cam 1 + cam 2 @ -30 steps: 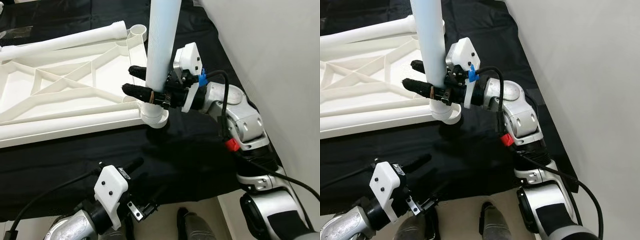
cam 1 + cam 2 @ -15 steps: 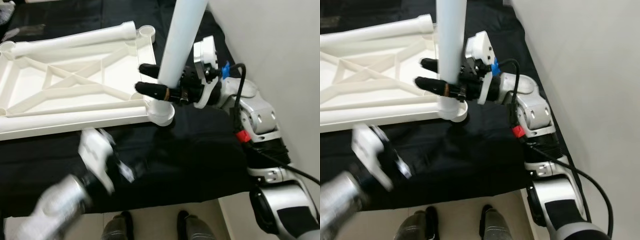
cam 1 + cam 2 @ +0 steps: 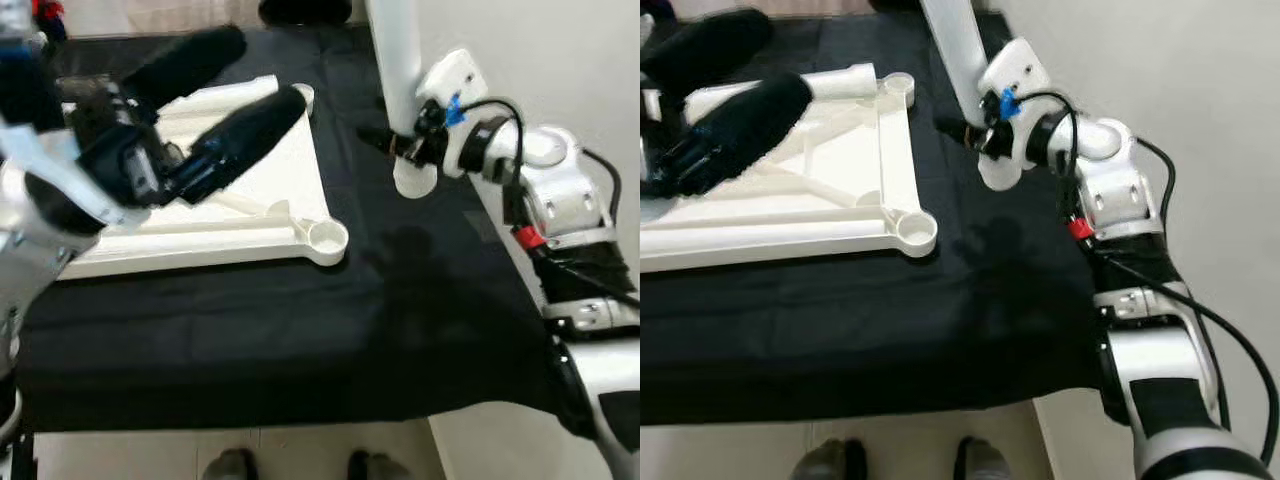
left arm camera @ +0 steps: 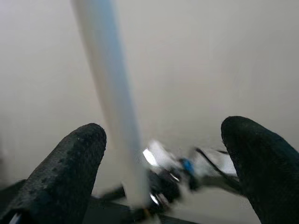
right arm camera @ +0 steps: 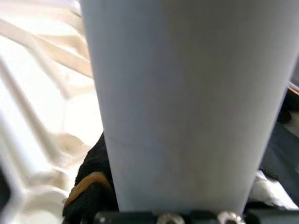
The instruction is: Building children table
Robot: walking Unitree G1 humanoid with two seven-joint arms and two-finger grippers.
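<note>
Now the right gripper (image 3: 400, 140) is clamped on the upright white leg (image 3: 397, 70), held above the black cloth (image 3: 400, 300) at 2 o'clock from the tabletop (image 3: 240, 215). Left gripper (image 3: 205, 110), fingers apart, hangs over the tabletop.

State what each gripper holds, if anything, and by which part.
The right gripper holds the white table leg near its lower end, just above the flared foot. The left gripper is open and holds nothing.
</note>
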